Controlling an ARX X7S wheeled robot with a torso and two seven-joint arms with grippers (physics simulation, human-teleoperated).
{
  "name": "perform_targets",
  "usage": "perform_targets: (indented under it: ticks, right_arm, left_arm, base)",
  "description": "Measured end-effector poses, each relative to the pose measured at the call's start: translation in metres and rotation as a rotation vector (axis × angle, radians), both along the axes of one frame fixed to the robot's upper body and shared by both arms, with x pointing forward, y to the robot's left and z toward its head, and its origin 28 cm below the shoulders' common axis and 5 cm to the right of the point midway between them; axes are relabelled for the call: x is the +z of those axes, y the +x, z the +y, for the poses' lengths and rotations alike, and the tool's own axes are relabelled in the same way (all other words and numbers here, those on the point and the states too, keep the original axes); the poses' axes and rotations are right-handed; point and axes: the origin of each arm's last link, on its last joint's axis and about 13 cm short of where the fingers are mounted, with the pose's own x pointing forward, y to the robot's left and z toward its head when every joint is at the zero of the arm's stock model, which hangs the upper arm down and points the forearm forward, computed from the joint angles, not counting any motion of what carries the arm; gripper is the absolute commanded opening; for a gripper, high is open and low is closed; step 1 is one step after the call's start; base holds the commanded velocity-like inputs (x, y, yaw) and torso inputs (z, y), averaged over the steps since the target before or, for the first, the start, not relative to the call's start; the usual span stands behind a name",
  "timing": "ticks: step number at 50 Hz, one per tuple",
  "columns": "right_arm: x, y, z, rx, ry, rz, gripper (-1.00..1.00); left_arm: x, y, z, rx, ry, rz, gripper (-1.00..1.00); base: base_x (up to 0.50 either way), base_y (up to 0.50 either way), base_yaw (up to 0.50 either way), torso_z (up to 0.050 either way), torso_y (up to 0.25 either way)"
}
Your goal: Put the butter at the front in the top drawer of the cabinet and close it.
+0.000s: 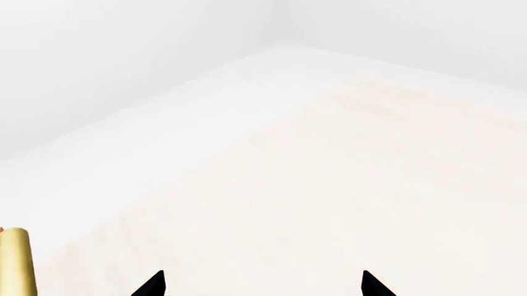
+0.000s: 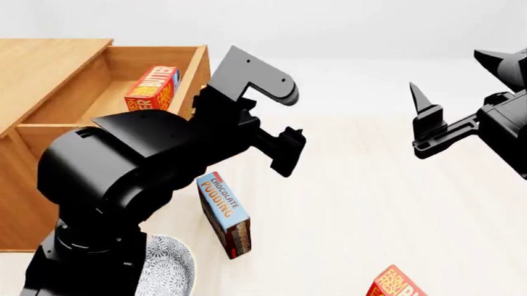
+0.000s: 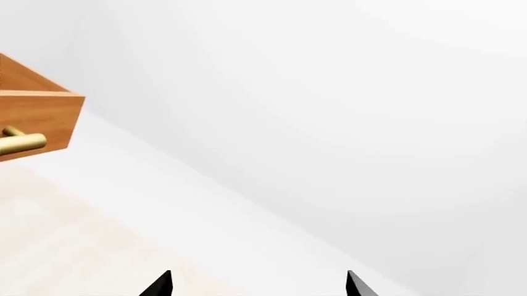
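The cabinet (image 2: 41, 61) stands at the left of the head view. Its top drawer (image 2: 148, 55) is pulled open. One red butter carton (image 2: 152, 86) lies inside it. A second butter carton (image 2: 397, 285) lies on the floor at the bottom edge. My left gripper (image 2: 287, 151) hovers just past the drawer's front, open and empty; in the left wrist view (image 1: 263, 287) its tips stand wide apart over bare floor. My right gripper (image 2: 457, 83) is raised at the right, open and empty, as the right wrist view (image 3: 258, 287) also shows.
A blue-and-brown chocolate pudding box (image 2: 224, 213) stands on the floor by my left arm. A patterned bowl (image 2: 169, 271) sits at the bottom left. A brass handle (image 1: 15, 262) shows at the left wrist view's edge. The drawer's corner (image 3: 41, 114) and handle (image 3: 21, 142) show in the right wrist view.
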Motion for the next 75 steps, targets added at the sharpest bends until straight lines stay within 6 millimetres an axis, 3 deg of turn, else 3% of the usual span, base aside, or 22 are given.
perform_targets:
  ticks: [17, 36, 50, 75]
  right_arm:
    - [-0.004, 0.002, 0.002, 0.006, 0.003, 0.011, 1.00]
    - [-0.007, 0.003, 0.003, 0.008, 0.006, 0.017, 1.00]
    - [-0.006, 0.004, 0.005, 0.013, 0.004, 0.018, 1.00]
    - [-0.005, 0.004, 0.006, 0.017, -0.002, 0.020, 1.00]
  left_arm:
    - [-0.032, 0.010, 0.007, 0.059, 0.016, 0.063, 1.00]
    - [-0.054, 0.025, 0.027, 0.162, 0.013, 0.103, 1.00]
    - [-0.063, 0.033, 0.051, 0.254, 0.018, 0.117, 1.00]
    - [-0.061, 0.041, 0.108, 0.440, 0.011, 0.133, 1.00]
  base:
    - [0.00, 0.00, 0.00, 0.000, 0.000]
    - [0.00, 0.00, 0.00, 0.000, 0.000]
    - [0.00, 0.00, 0.00, 0.000, 0.000]
    - [0.00, 0.00, 0.00, 0.000, 0.000]
